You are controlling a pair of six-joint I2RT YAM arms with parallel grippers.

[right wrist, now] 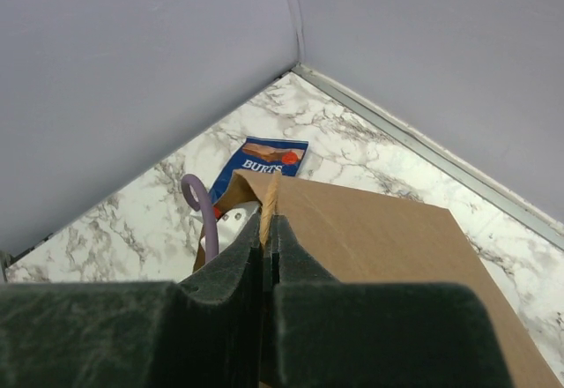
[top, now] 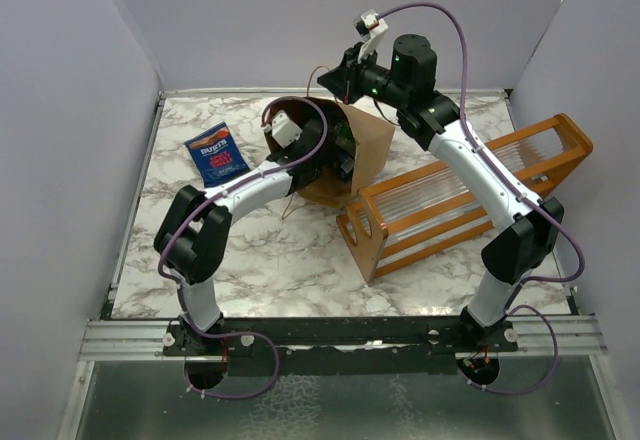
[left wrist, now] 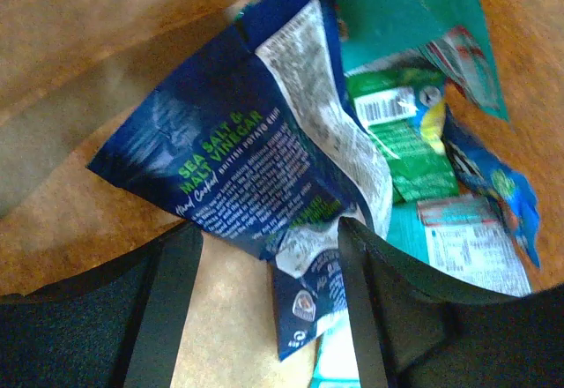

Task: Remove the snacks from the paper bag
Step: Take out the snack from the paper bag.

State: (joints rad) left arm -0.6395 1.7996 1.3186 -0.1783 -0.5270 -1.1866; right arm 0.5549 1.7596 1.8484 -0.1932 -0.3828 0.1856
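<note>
**Bag propped, left arm inside**

Right gripper (right wrist: 269,229) pinches the paper bag (top: 368,145) by its handle (right wrist: 267,196), propping it near the far edge; left gripper (left wrist: 264,251), jaws wide inside, straddles a navy packet (left wrist: 238,167) among the snacks (left wrist: 414,132); a Burts packet (top: 217,153) lies by the far-left corner.

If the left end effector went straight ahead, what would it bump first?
Probably the dark blue sea salt and malt vinegar packet, just ahead of the left end effector inside the paper bag.
</note>
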